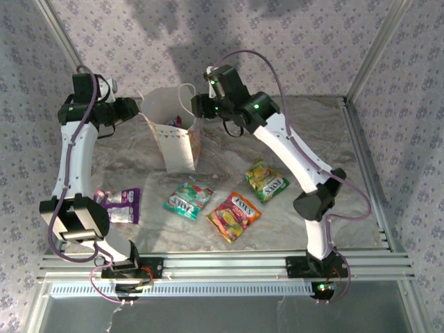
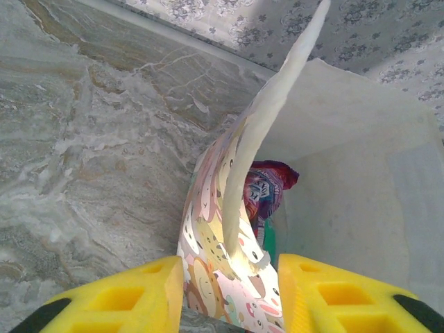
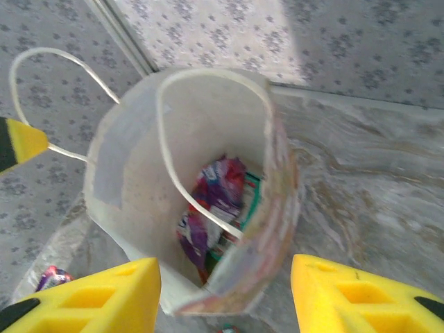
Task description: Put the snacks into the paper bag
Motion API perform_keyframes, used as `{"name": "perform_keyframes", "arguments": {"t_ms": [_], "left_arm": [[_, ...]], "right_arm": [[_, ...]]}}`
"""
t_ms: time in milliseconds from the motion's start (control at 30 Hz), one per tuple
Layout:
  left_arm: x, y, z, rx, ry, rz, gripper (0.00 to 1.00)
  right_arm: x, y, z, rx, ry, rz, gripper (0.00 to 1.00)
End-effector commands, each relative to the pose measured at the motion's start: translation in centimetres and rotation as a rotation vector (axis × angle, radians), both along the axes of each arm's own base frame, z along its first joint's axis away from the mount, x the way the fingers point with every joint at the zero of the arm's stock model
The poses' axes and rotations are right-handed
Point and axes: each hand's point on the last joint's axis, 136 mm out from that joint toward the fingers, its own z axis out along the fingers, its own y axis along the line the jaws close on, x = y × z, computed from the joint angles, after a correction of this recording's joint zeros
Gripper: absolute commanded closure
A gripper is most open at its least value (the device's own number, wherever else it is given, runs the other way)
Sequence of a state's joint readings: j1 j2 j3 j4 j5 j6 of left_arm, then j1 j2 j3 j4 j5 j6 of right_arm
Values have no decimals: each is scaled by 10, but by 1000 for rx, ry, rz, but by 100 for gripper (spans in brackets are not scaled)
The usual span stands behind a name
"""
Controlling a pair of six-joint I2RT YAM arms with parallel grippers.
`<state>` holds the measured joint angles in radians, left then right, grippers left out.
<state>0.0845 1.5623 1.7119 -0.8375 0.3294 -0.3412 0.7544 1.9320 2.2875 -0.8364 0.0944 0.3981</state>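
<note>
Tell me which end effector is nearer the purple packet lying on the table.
Left. The left end effector sits at the paper bag's left handle, behind the purple packet; the right end effector is at the bag's right side, farther away.

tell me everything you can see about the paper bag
The paper bag is small and white, plain inside, with a pastel cartoon print and a bunting pattern outside. It stands upright and open towards the back of the marbled table, with its mouth bent out of shape. Thin white cord handles loop up from the rim. A purple packet lies in the bottom with a teal packet beside it. The left tool is at the left handle, clear of the wall.
</note>
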Motion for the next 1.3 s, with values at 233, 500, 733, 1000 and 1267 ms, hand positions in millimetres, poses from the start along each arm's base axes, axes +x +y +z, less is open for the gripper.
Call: {"name": "perform_keyframes", "arguments": {"t_ms": [233,500,733,1000,1267], "left_arm": [[15,-34,-7,36,54,-62,53],[7,-34,-28,110,182,11,53],[-1,-46,-36,91,216,17,56],[-3,-76,-35,113,255,-57,76],[-19,-94,-30,100,272,-124,95]], "right_arm": [[-9,-91,12,-29,-72,-184,44],[-19,-152,-3,-21,-34,-297,39],[-24,-188,-20,4,7,-366,38],[-38,-219,-43,-16,48,-421,38],[-49,-254,-60,-9,86,-490,37]]}}
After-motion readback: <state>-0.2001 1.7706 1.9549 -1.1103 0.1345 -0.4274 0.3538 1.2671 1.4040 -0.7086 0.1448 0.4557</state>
